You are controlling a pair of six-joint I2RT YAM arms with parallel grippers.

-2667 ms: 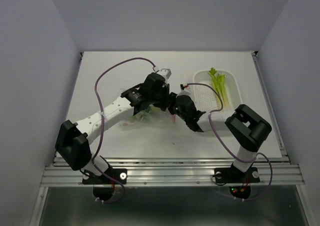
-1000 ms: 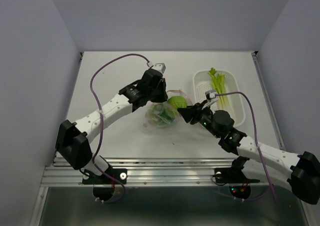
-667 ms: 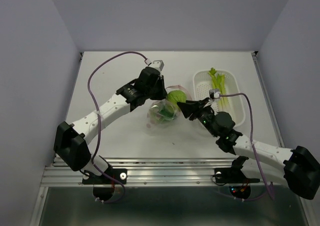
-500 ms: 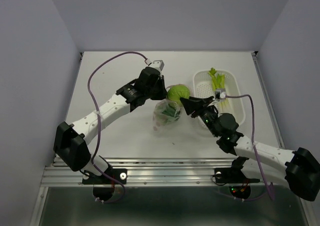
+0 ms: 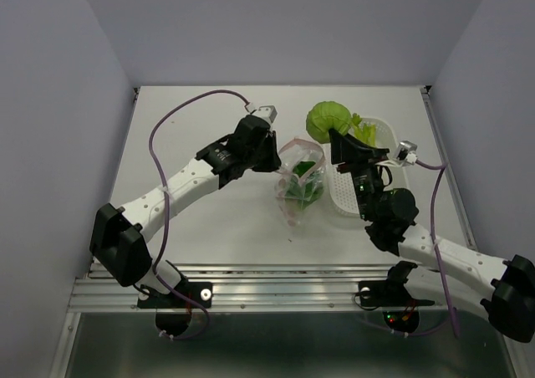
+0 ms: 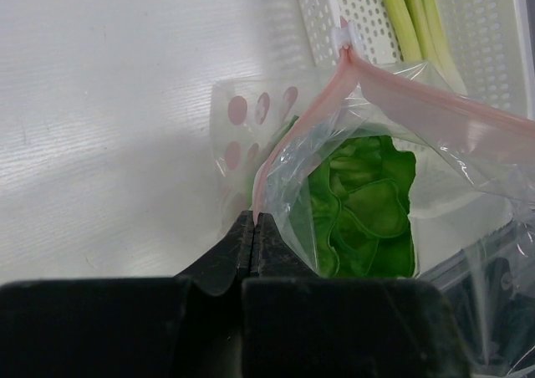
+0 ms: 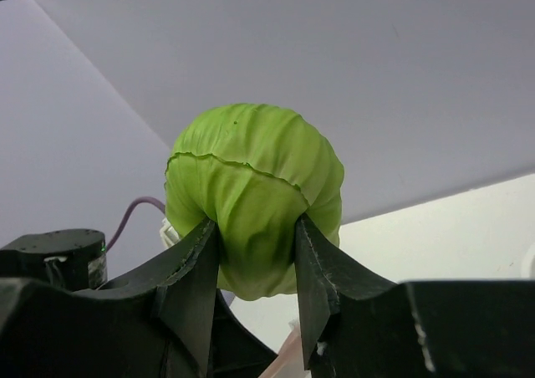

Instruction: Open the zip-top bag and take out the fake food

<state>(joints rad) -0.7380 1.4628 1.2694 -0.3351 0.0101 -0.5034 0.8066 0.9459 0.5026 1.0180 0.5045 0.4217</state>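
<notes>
the right gripper (image 5: 337,137) had lifted the cabbage head (image 5: 328,120) clear of the zip-top bag (image 5: 298,186), jaws clamped on it, raised beside the white basket (image 5: 342,199). the left gripper (image 6: 253,225) pinched the bag's pink zip edge, holding the mouth open. leafy greens (image 6: 359,202) remained inside; pale stalks (image 6: 410,18) lay in the basket.

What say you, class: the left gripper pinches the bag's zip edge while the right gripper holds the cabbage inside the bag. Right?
No. The right gripper holds the cabbage up outside the bag, as the top view shows. The left gripper does pinch the zip edge.
</notes>
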